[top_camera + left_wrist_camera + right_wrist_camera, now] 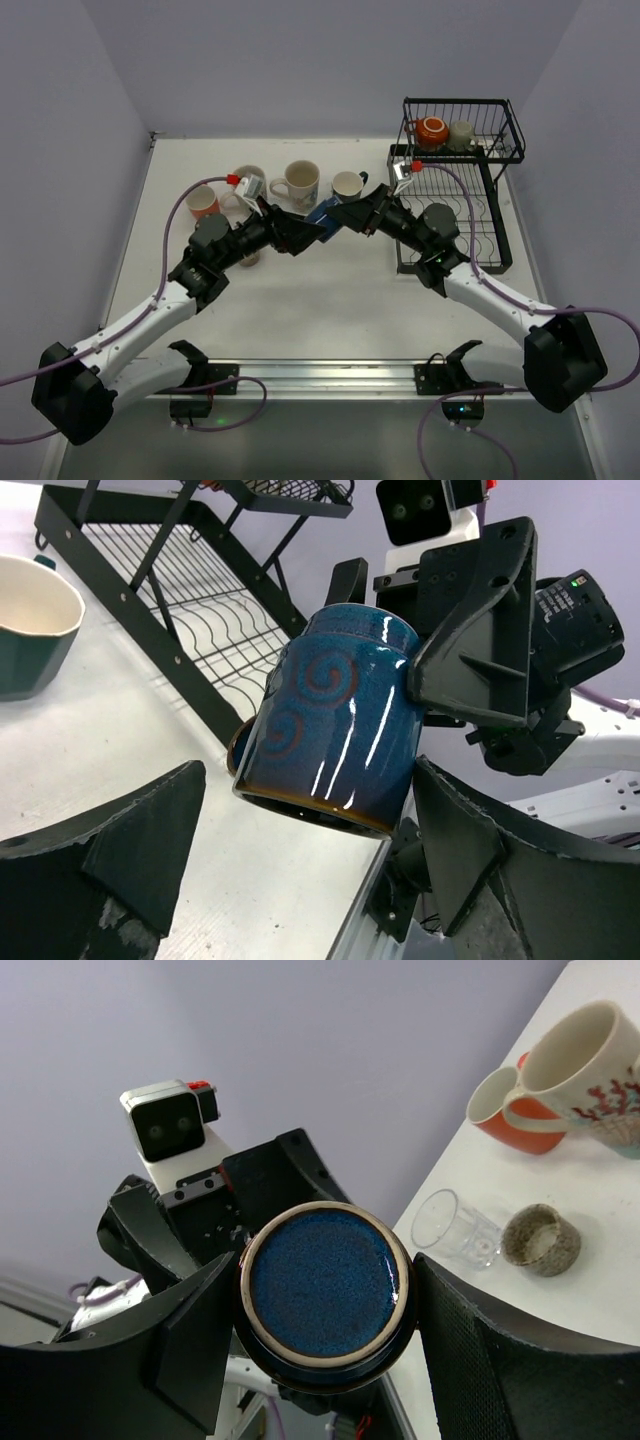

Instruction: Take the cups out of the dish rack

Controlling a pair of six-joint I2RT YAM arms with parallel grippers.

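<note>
Left gripper [308, 767] stands wide open on either side of the blue spiral-patterned mug [330, 720], not visibly gripping it. The right gripper [322, 1270] is clamped on that mug, holding it tilted above the counter [330, 310], just left of the black dish rack [480, 215].

a white table [330, 300] fills the middle of the space. behind the table stands a plain lavender back wall [320, 60]. a matching left wall [60, 170] and right wall [590, 140] flank the table. a metal rail [330, 375] runs along the table's near edge. the light is soft and even.
</note>
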